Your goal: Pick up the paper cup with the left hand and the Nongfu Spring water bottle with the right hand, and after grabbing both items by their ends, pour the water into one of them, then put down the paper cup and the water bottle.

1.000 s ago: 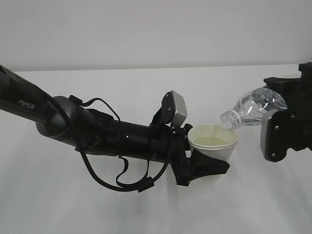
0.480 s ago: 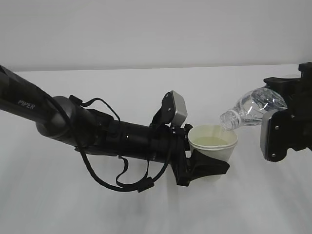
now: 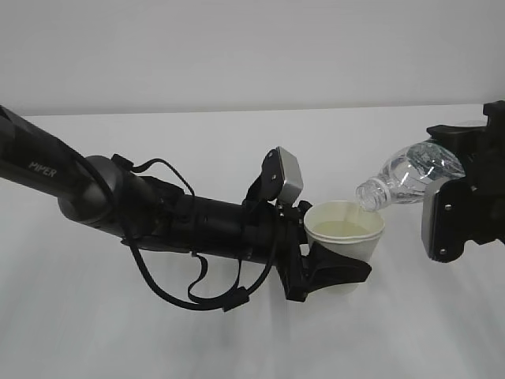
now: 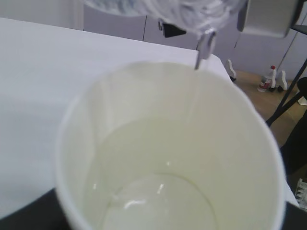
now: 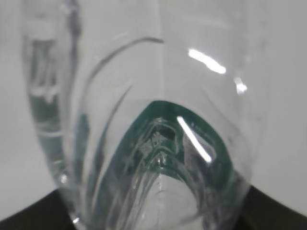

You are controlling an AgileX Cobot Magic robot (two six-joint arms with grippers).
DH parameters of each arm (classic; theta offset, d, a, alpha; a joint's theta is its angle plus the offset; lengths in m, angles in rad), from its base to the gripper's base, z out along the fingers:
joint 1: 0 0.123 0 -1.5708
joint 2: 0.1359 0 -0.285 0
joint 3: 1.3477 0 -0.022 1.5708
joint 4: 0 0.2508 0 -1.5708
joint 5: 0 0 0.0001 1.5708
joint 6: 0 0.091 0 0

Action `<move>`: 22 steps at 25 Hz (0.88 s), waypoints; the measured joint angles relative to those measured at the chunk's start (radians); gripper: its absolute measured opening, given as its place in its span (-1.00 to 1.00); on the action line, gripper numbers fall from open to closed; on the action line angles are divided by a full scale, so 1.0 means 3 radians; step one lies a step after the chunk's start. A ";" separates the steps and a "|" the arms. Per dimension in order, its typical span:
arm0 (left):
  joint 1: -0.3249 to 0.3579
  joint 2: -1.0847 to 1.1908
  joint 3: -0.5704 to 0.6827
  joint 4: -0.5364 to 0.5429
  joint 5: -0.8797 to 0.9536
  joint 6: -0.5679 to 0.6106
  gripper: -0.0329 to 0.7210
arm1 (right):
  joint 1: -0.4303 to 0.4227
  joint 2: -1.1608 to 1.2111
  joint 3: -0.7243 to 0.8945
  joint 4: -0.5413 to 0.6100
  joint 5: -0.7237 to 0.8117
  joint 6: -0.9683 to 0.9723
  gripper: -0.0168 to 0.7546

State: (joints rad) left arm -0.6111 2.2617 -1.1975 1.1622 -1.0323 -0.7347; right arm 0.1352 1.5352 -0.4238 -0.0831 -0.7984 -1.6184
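The white paper cup (image 3: 345, 237) is held off the table by my left gripper (image 3: 335, 272), whose black jaws are shut on its lower part. Its cream inside (image 4: 168, 158) holds clear water (image 4: 158, 201). My right gripper (image 3: 461, 217) is shut on the Nongfu Spring water bottle (image 3: 406, 178), which is tilted with its uncapped mouth (image 3: 367, 195) over the cup's right rim. A thin stream of water (image 4: 197, 60) falls from the mouth into the cup. The right wrist view is filled by the clear ribbed bottle and its dark green label (image 5: 163, 143).
The white table (image 3: 237, 339) lies under both arms, with a pale wall behind. The left arm marked PIPER (image 3: 118, 201) stretches across the left half with looped cables (image 3: 205, 292). Beyond the table's far edge the left wrist view shows floor and stand legs (image 4: 283, 91).
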 joint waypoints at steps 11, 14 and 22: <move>0.0000 0.0000 0.0000 0.0000 0.0000 0.0000 0.31 | 0.0000 0.0000 0.0000 0.0000 0.0000 -0.0007 0.09; 0.0000 0.0000 0.0000 0.0000 0.0000 0.0000 0.31 | 0.0000 0.0000 0.0000 0.0000 0.0000 -0.0007 0.09; 0.0000 0.0000 0.0000 0.0000 0.0000 0.0000 0.31 | 0.0000 0.0000 0.0000 0.0000 0.0000 0.0042 0.09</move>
State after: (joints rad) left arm -0.6111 2.2617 -1.1975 1.1622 -1.0323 -0.7347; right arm 0.1352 1.5352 -0.4238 -0.0831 -0.7984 -1.6058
